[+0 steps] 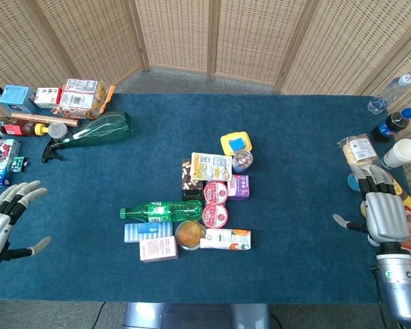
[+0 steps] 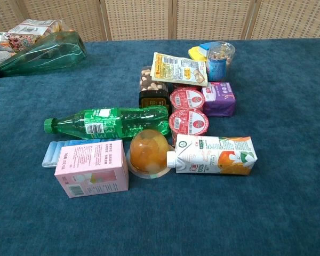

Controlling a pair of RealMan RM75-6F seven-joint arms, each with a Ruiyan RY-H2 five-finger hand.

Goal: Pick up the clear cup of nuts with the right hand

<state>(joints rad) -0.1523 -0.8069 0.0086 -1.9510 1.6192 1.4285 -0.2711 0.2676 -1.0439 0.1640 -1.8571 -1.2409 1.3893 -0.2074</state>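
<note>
The clear cup of nuts [image 1: 242, 160] [image 2: 220, 60] stands upright at the far right end of the cluster of groceries in the table's middle, just in front of a yellow box [image 1: 236, 142]. My right hand [image 1: 382, 208] hovers near the right table edge, far to the right of the cup, fingers spread and holding nothing. At the left edge, my left hand [image 1: 8, 219] is also spread and holds nothing. Neither hand shows in the chest view.
Around the cup lie a snack packet [image 1: 212, 166], a purple box [image 1: 238, 186], two red-lidded tubs [image 1: 215, 192], a green bottle [image 1: 162, 210], a jelly cup [image 1: 190, 234] and a juice carton [image 1: 225, 239]. Bottles, a paper cup [image 1: 401, 153] and snacks crowd the right edge.
</note>
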